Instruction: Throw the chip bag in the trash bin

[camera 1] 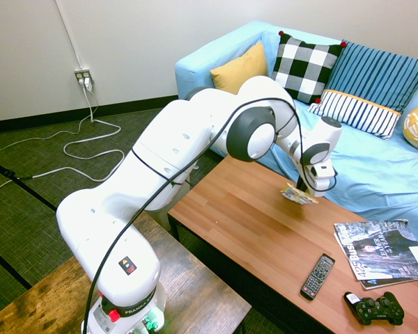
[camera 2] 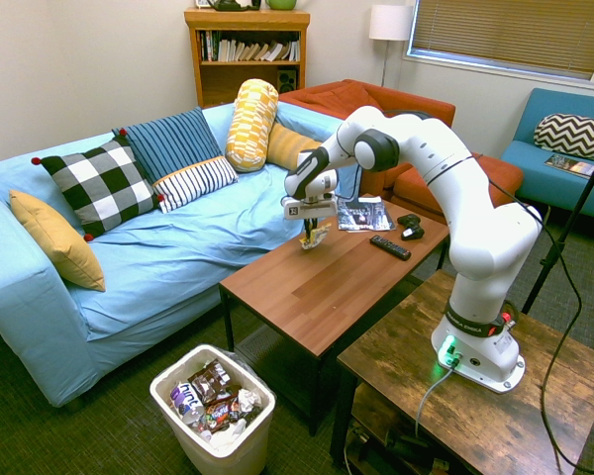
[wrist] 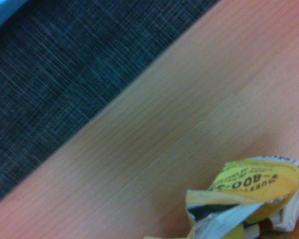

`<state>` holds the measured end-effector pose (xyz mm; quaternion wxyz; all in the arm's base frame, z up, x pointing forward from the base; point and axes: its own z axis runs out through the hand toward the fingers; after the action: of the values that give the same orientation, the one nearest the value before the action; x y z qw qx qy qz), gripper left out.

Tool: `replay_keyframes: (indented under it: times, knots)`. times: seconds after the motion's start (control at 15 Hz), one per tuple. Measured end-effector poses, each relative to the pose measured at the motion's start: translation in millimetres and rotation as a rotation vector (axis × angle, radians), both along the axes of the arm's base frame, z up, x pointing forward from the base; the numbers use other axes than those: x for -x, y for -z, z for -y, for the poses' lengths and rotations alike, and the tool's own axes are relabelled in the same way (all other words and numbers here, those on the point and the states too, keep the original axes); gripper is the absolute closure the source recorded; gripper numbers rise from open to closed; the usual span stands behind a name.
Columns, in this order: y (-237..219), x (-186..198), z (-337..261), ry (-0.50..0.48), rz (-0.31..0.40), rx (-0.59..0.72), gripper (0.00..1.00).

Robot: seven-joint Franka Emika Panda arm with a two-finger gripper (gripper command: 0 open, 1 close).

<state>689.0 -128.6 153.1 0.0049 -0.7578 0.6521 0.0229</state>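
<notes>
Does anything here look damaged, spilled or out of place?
Only the chip bag looks odd: it is crumpled and folded in the gripper at the coffee table, though that suits trash. No spill shows; the trash bin stands upright, its wrappers inside.

Both exterior views are brightly and evenly lit, with soft light on the pale wall [camera 1: 139, 42] and the blue sofa [camera 2: 178, 237]. The white arm [camera 1: 171, 139] looks nearly washed out on its upper surfaces. Faint, soft-edged shading lies on the worktop [camera 1: 265, 229], and the floor [camera 2: 129, 421] is darker. The magazine [camera 1: 383, 250] has a pale sheen. The wrist view is dimmer and soft, its wood grain blurred, though large print on the yellow bag [wrist: 254, 184] remains readable.
</notes>
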Motion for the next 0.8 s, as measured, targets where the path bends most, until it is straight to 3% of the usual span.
replay_keyframes:
  times: [0.27,0.53,0.8]
  knots:
    - [-96,8,-81,-0.124,0.087,-0.054,1.0]
    - [-182,50,-249,-0.293,0.144,-0.034,1.0]
    - [-191,127,-432,-0.464,0.151,0.032,1.0]
